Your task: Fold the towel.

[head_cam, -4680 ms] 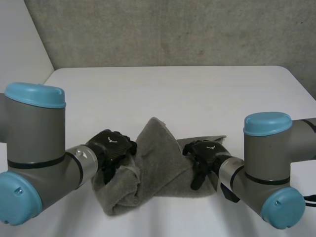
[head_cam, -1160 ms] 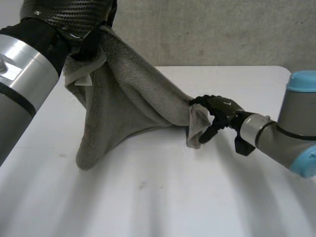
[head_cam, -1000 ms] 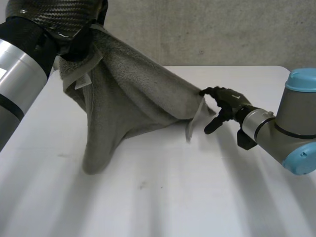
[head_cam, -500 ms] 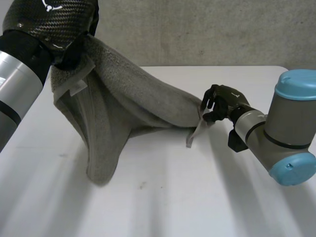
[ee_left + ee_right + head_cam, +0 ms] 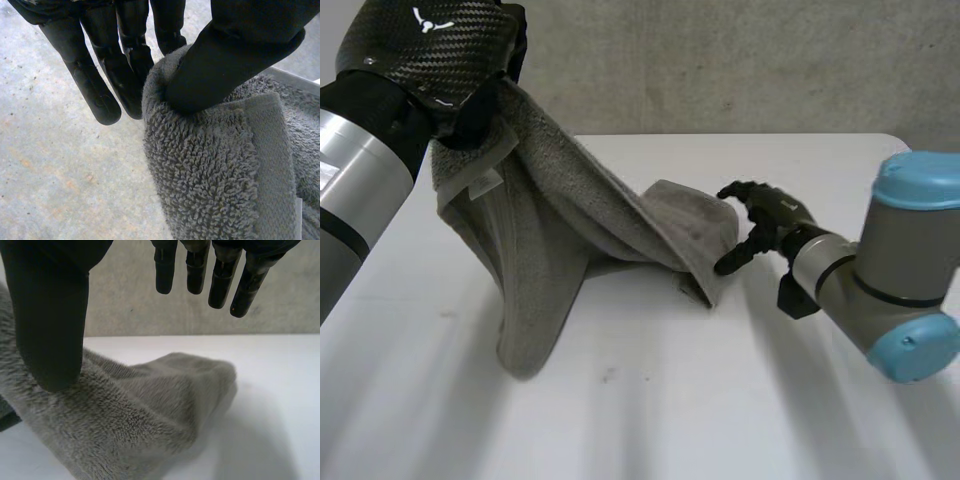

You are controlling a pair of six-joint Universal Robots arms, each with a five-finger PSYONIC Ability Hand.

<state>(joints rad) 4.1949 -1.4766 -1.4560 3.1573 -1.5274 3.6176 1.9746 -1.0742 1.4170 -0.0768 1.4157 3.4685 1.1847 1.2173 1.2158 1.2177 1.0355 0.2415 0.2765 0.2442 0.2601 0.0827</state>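
- Grey terry towel [image 5: 555, 215]: it is being held up by one hemmed edge at the robot's left side. From there the cloth is being draped down in a slope. One long fold is being let hang to the table, and a bunched end is being rested on the table just beside the right hand.
- Black left hand [image 5: 430, 55]: it is being carried high above the table's left part, at the towel's top edge. In the left wrist view the hemmed edge of the towel [image 5: 215, 170] is being pinched between the thumb [image 5: 235, 55] and the fingers [image 5: 125, 75], so the cloth is being gripped firmly.
- Black right hand [image 5: 765, 212]: it is being held low over the table at the towel's bunched end. In the right wrist view its fingers [image 5: 220, 280] are being held straight and spread above the cloth, well apart from the thumb [image 5: 50, 310]. The thumb tip is being set against the pile of the towel [image 5: 140, 405], and nothing is being grasped.
- White table [image 5: 740, 400]: the towel's lower folds are being borne on it.
- Grey concrete wall [image 5: 720, 60]: it is being shown behind the table's far edge.
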